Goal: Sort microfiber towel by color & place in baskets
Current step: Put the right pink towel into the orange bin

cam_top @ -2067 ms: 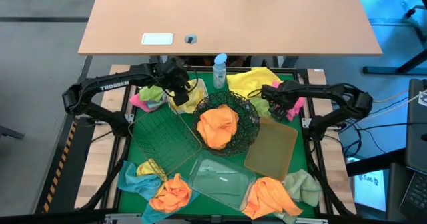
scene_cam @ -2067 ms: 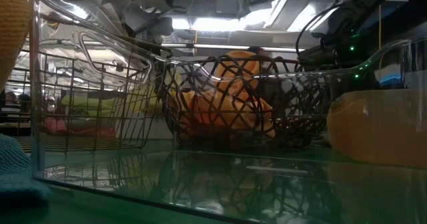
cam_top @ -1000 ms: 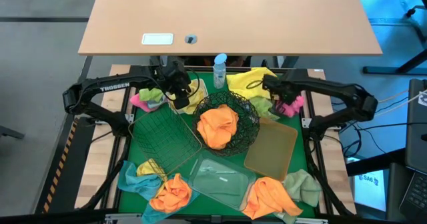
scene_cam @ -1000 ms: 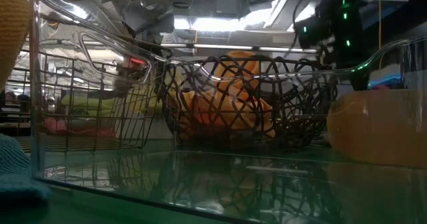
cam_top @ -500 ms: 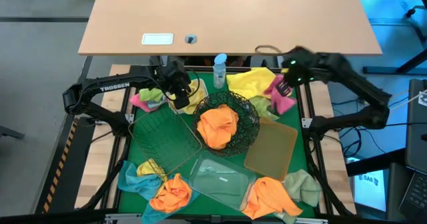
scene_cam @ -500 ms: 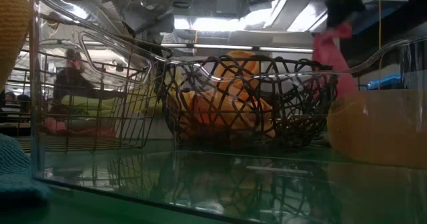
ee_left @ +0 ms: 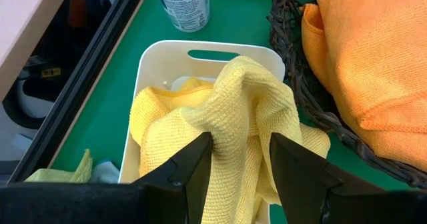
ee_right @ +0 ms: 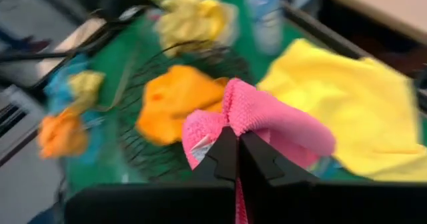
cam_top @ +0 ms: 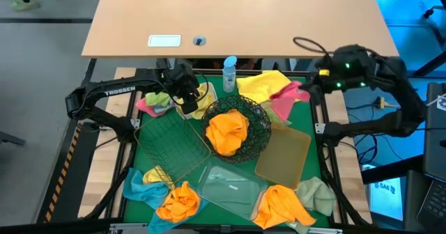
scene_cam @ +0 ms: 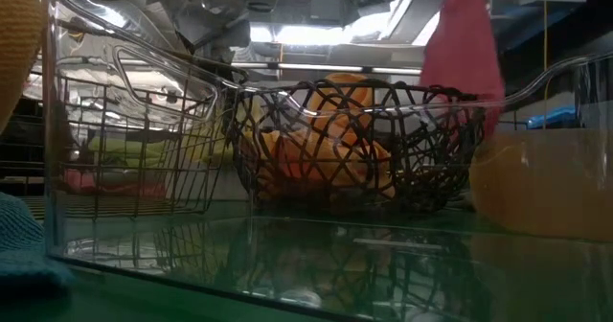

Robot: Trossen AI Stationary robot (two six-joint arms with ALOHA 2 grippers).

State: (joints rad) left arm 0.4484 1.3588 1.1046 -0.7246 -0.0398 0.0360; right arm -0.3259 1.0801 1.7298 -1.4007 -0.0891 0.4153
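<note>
My right gripper (cam_top: pixel 311 88) is raised high over the table's far right and is shut on a pink towel (cam_top: pixel 283 100), which also shows in the low view (scene_cam: pixel 460 44). My left gripper (cam_top: pixel 187 99) is open over the small white tub (ee_left: pixel 167 57) at the far left. Its fingers stand on either side of a raised fold of the yellow towel (ee_left: pixel 240 111) that lies in the tub; whether they touch it I cannot tell. The round black wire bowl (cam_top: pixel 259 119) holds an orange towel (cam_top: pixel 227 131). My right gripper pinches a bunched fold of the pink towel (ee_right: pixel 227 117) between its two shut fingers, slanting down from the table's right side. The towel hangs below the fingers, slack and clear of the table.
The wire basket (cam_top: pixel 171 142), clear tray (cam_top: pixel 230 186) and tan tray (cam_top: pixel 282 156) fill the middle. A large yellow towel (cam_top: pixel 259 85) and a spray bottle (cam_top: pixel 229 74) lie at the far edge. Pink and green towels (cam_top: pixel 153 103) lie far left; orange (cam_top: pixel 178 200), blue and green ones lie along the front.
My right gripper has gone up and toward the table's far right corner, shut on the pink towel. The towel has been lifted off the table beside the wire bowl and now hangs clear.
</note>
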